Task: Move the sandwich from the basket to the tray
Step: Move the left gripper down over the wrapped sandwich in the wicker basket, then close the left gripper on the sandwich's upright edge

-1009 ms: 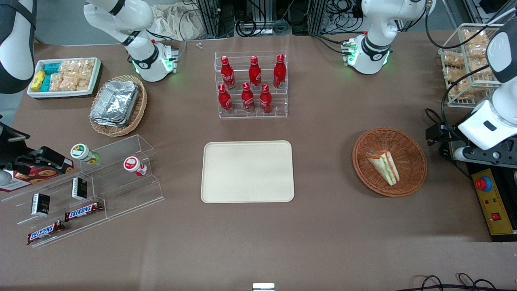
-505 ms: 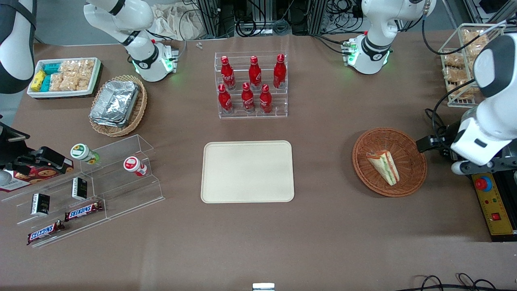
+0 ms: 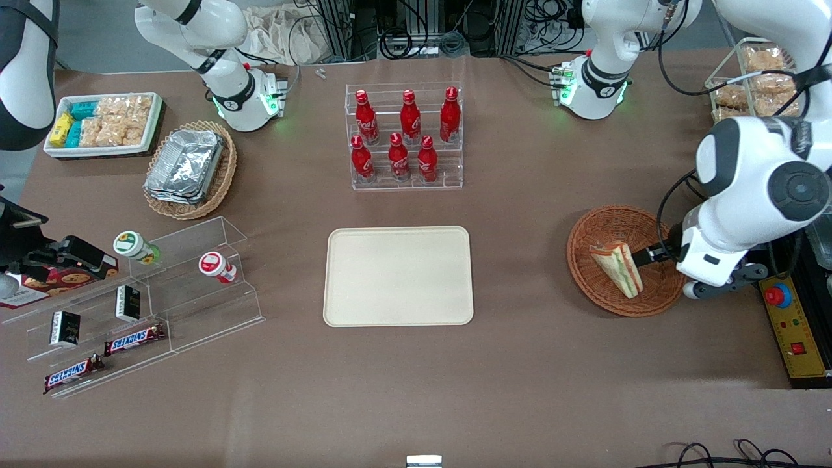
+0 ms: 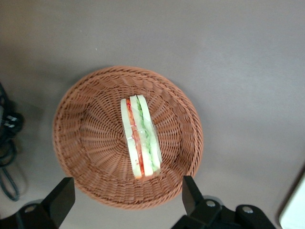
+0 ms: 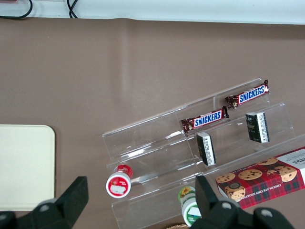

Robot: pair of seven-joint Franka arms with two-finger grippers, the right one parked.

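The sandwich [image 3: 617,268], a white-bread wedge with green and orange-red filling in clear wrap, lies in the round reddish-brown wicker basket [image 3: 608,224]. The cream-beige tray [image 3: 398,275] lies flat at mid table, beside the basket, with nothing on it. My left gripper [image 3: 655,254] hovers above the basket's rim on the working arm's side, close to the sandwich. In the left wrist view the sandwich [image 4: 140,143] lies in the basket [image 4: 90,138], and the gripper [image 4: 125,200] is open, its fingers [image 4: 61,196] spread wide above the basket's rim. A tray corner [image 4: 296,210] shows there too.
A rack of red bottles [image 3: 404,136] stands farther from the camera than the tray. A tan basket with foil containers [image 3: 190,169], a white snack bin [image 3: 104,123] and a clear stepped stand [image 3: 143,305] lie toward the parked arm's end. A control box [image 3: 790,325] sits beside the basket.
My left arm has swung in from the working arm's end of the table; the gripper has moved from outside the basket to over its rim. The sandwich has not moved.
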